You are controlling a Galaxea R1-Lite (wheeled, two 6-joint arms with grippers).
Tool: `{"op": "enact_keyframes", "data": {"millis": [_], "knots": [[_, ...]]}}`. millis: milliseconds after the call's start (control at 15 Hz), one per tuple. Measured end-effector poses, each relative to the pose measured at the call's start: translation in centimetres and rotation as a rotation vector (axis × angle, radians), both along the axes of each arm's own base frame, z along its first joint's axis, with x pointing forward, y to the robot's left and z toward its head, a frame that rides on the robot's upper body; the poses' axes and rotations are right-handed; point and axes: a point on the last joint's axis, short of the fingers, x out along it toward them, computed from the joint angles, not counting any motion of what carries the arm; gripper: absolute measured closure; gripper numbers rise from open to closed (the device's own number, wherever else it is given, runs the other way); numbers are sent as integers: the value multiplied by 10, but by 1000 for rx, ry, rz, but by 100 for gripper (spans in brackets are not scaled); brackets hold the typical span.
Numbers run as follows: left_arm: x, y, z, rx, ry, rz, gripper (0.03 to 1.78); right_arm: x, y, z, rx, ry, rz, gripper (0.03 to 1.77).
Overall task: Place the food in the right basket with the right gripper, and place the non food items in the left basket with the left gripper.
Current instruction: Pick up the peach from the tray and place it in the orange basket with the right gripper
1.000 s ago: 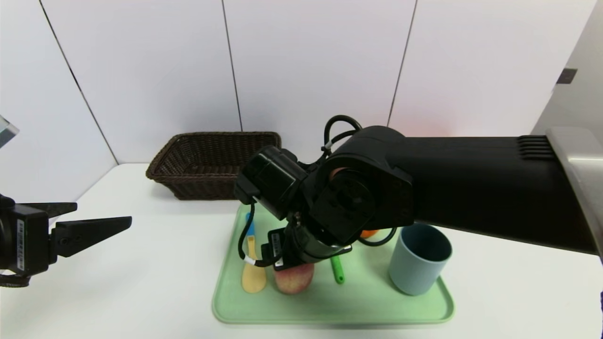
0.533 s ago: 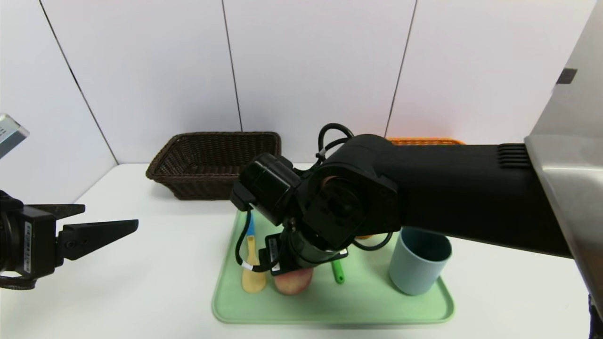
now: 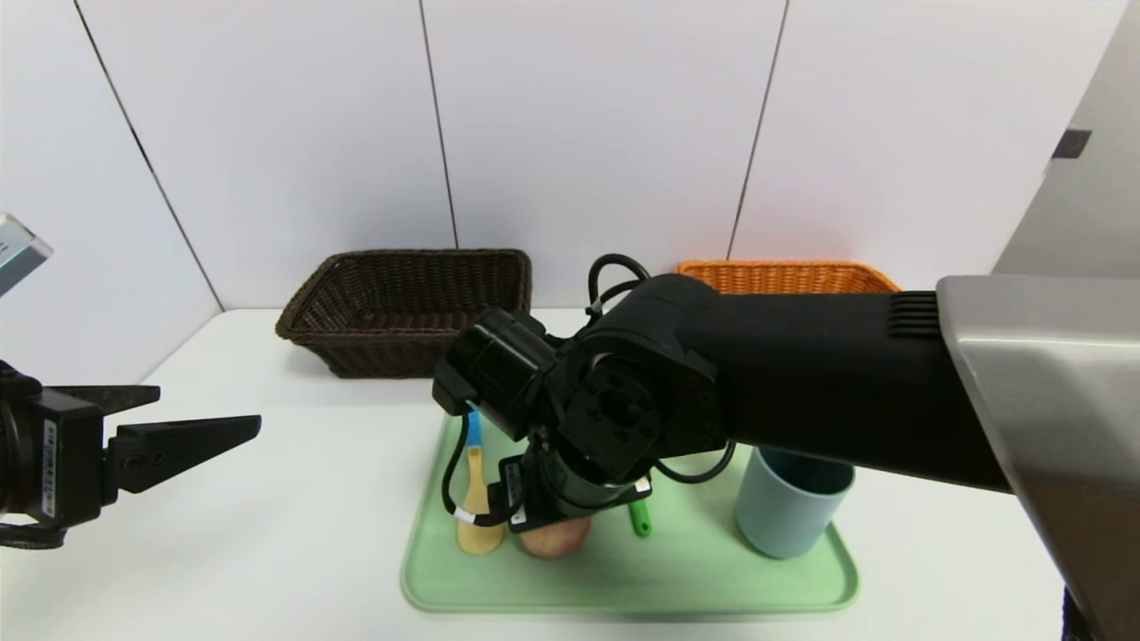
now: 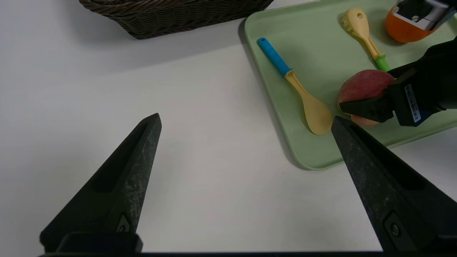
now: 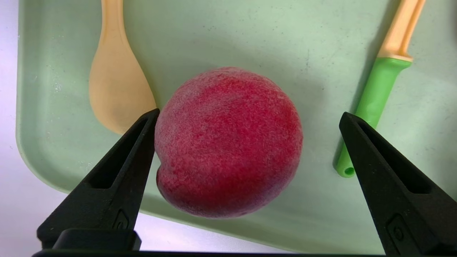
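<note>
White wall panels back a white counter (image 3: pixel 267 552). The right arm (image 3: pixel 802 374) crosses the green tray (image 3: pixel 623 588), hiding the orange (image 4: pixel 403 32). Behind stand the dark basket (image 3: pixel 401 307) and orange basket (image 3: pixel 784 276). On the tray: cup (image 3: pixel 788 512), peach (image 5: pixel 228 142), 2 spoons (image 4: pixel 303 96). The right end effector (image 5: pixel 246 117) spreads wide astride the peach; the left end effector (image 4: pixel 246 125) hangs wide over bare counter.

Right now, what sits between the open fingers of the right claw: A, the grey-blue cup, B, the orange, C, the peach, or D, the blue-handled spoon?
C: in the right wrist view the right claw stands open with the peach between its fingers, on the green tray.
</note>
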Motion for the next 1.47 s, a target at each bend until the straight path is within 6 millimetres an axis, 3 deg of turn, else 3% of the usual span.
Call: {"op": "enact_keyframes", "data": {"millis": [1067, 1267, 1467], "knots": [[-4, -1, -1, 2, 0, -17, 12, -2, 5, -4, 14, 12, -1, 9], [-6, -1, -1, 2, 6, -22, 12, -2, 5, -3, 18, 3, -4, 57], [-8, -1, -1, 3, 8, -25, 12, -2, 5, -3, 20, 1, -3, 70]]}}
